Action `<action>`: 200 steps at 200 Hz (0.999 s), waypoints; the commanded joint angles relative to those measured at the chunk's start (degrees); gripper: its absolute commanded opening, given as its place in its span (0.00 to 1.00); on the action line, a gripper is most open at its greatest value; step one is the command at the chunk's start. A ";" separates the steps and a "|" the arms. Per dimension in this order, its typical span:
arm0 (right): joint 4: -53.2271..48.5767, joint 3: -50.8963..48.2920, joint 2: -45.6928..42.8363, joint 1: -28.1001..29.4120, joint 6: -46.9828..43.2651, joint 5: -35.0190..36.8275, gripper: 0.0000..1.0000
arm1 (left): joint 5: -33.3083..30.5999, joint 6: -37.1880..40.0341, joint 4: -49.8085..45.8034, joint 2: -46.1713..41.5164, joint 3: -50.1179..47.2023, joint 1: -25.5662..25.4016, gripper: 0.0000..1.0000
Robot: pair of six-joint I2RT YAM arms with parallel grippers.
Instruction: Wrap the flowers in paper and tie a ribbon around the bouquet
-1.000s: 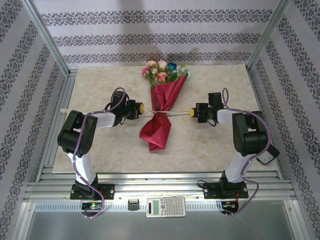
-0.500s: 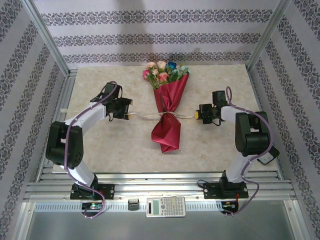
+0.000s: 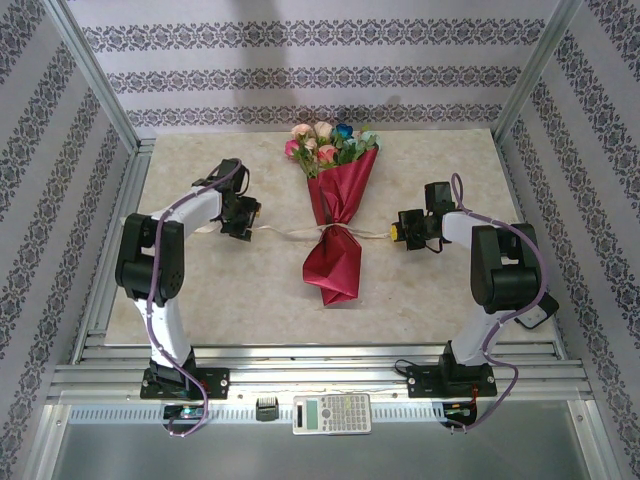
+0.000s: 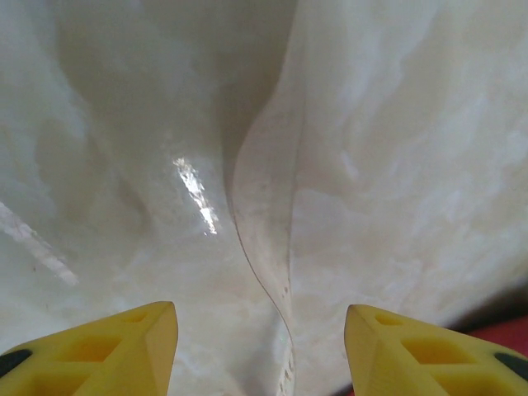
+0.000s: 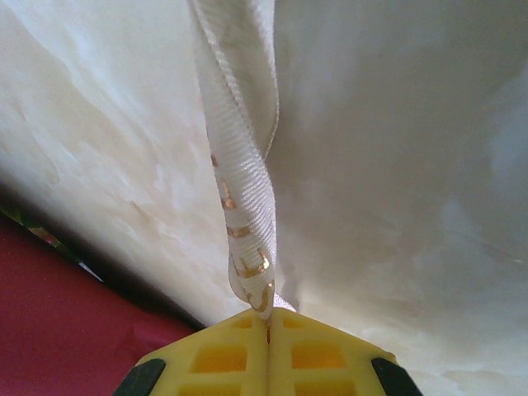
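"So, what have your left fingers got?"

"Nothing. They stand parted, fairly wide. The ribbon lies loose on the desk in the gap between their tips, touching neither that I can see."

"And your right fingers?"

"Pressed together on the ribbon's other end. The strand comes straight out from between my tips, twisted, with gold marks on it."

"Where is the bouquet?"

"Lying on the desk between my two sets of fingers, apart from both. The ribbon runs from my right fingers to its pinched waist and on toward my left fingers. The flowers lie farther out than both sets of fingers, and the paper flares again nearer than the tie. A bit of red shows just left of my right tips."
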 commanded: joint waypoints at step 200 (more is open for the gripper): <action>-5.49 3.02 0.40 3.53 -8.17 -2.73 0.00 | 9.19 -15.92 34.70 -11.63 -9.77 -9.61 0.00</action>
